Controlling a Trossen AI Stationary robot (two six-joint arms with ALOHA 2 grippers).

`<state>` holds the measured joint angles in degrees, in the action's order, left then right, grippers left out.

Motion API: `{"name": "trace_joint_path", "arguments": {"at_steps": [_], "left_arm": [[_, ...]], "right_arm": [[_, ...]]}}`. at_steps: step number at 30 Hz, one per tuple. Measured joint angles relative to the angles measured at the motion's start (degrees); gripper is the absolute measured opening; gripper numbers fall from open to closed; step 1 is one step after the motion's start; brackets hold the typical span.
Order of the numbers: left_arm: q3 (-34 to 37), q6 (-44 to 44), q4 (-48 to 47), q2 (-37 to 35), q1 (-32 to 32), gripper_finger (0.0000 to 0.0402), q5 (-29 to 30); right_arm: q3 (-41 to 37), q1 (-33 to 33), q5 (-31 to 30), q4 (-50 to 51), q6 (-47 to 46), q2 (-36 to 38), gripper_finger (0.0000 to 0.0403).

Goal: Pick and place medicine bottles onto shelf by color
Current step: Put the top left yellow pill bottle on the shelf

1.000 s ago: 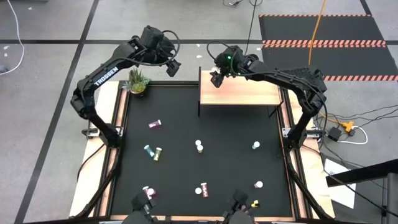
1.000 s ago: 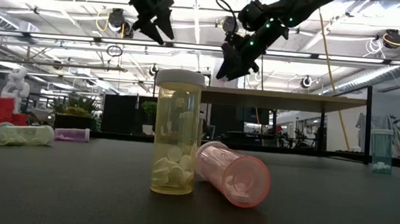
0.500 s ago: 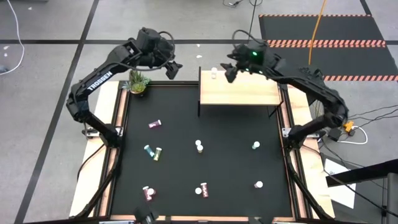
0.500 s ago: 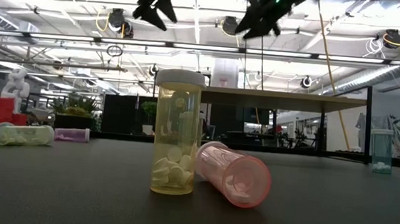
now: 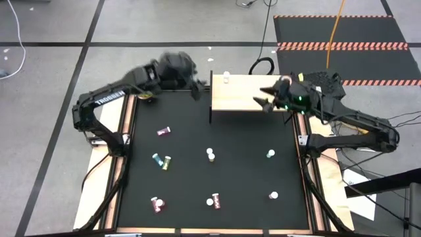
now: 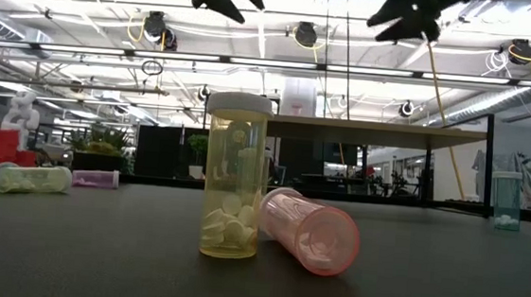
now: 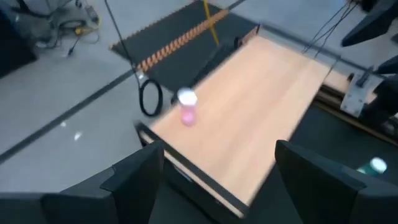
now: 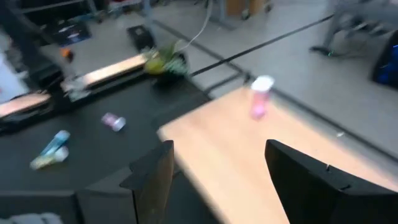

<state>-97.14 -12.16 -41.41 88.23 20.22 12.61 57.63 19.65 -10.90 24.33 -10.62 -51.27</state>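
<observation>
The light-wood shelf (image 5: 253,93) stands at the table's far edge. One pink bottle with a white cap (image 5: 226,79) stands upright on its far left corner; it also shows in the left wrist view (image 7: 187,107) and the right wrist view (image 8: 261,96). My left gripper (image 5: 196,89) hangs open and empty just left of the shelf's left edge. My right gripper (image 5: 266,103) hangs open and empty above the shelf's right half. Several more bottles lie or stand on the black table, among them a pink one (image 5: 164,131), a teal one (image 5: 270,154) and a yellow one (image 6: 235,175).
A small green potted plant (image 5: 146,94) sits at the table's far left corner, partly under my left arm. A pink bottle (image 6: 311,230) lies beside the upright yellow one near the table's near edge. The shelf's top right of the pink bottle is bare wood.
My right gripper has drawn away from the shelf's far left corner, going up and toward the table's right edge, and the pink bottle now stands alone on that corner. My left gripper has gone toward the table's right, up to the shelf's left edge.
</observation>
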Motion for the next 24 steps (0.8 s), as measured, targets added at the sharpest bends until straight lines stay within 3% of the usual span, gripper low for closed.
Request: {"name": "trace_joint_path", "arguments": {"at_steps": [9,13,17,24], "left_arm": [[14.5,-23.3,-7.5,-6.9,-16.2,0.0307,9.8],[18.4,-35.6,-21.1,-11.1,-23.0,0.0307,14.0],[21.9,-45.4,-30.6,-13.1,-27.8,0.0307,14.2],[36.5,-56.3,-23.8,-16.5,-32.4,0.0307,10.2]], "right_arm": [[-10.1,-12.1,-0.1,-5.0,-6.7,1.7,0.0247],[-10.8,-18.1,-2.8,-8.3,-15.0,0.1,0.0247],[-10.6,-25.5,-7.9,-16.0,-18.7,-3.8,0.0239],[-5.5,-30.9,-11.7,-25.9,-25.6,-18.4,0.0202]]}}
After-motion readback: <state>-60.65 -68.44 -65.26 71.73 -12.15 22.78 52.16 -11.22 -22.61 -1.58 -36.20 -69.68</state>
